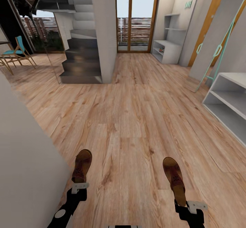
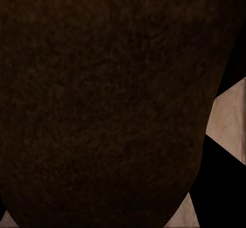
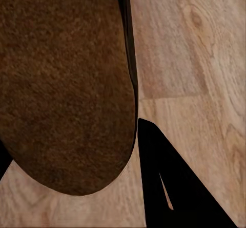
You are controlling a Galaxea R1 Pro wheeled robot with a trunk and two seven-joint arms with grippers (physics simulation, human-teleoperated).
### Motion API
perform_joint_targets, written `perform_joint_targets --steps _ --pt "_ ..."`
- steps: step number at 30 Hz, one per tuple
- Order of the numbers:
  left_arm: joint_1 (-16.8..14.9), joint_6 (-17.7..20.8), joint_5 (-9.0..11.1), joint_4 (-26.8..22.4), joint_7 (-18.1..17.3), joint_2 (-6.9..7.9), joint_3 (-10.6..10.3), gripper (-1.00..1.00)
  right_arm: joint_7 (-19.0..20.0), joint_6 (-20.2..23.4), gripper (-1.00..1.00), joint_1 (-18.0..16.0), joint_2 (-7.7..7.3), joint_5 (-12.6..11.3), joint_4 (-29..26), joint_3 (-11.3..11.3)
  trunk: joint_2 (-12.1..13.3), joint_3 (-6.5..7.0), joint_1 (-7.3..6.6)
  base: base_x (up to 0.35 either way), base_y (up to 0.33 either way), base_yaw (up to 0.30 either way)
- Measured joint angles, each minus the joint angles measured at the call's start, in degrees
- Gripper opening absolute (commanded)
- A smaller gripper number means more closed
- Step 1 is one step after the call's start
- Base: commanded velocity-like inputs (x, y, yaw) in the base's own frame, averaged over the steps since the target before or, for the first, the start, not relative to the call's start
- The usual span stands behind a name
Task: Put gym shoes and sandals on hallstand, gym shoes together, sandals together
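We carried one sandal (image 1: 82, 165) in the left gripper (image 1: 79, 186) at lower left and the other sandal (image 1: 174, 179) in the right gripper (image 1: 189, 205) at lower right, each closed on a heel, lifted clear of the corridor floor (image 1: 136, 118), probably to shelve the pair together. The hallstand (image 1: 227, 103) stood at the right edge, its open shelves bare as far as we could see.

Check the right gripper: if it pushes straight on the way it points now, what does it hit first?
Probably nothing soon. The right gripper holds a sandal pointing ahead over bare floor; that line looks free. The rack sits off to its right. Depth is unclear.
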Motion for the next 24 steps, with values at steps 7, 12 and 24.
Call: perform_joint_targets --steps 7,12,24 --pt "0.00 0.00 0.09 0.05 0.00 0.00 0.05 -1.00 0.13 0.06 -1.00 0.00 0.01 0.07 -0.01 0.00 0.00 0.01 0.00 0.304 -0.191 0.000" --pt "0.00 -0.01 0.15 0.22 0.00 0.00 0.09 -1.00 0.01 0.04 -1.00 0.00 -0.02 0.08 0.19 0.00 0.00 0.01 0.00 0.305 -0.191 0.000" --pt "0.00 -0.01 0.22 1.38 0.02 0.09 0.42 -1.00 -0.21 -1.03 -1.00 0.00 0.08 -0.14 3.83 0.03 0.00 0.01 0.00 0.326 -0.119 0.000"
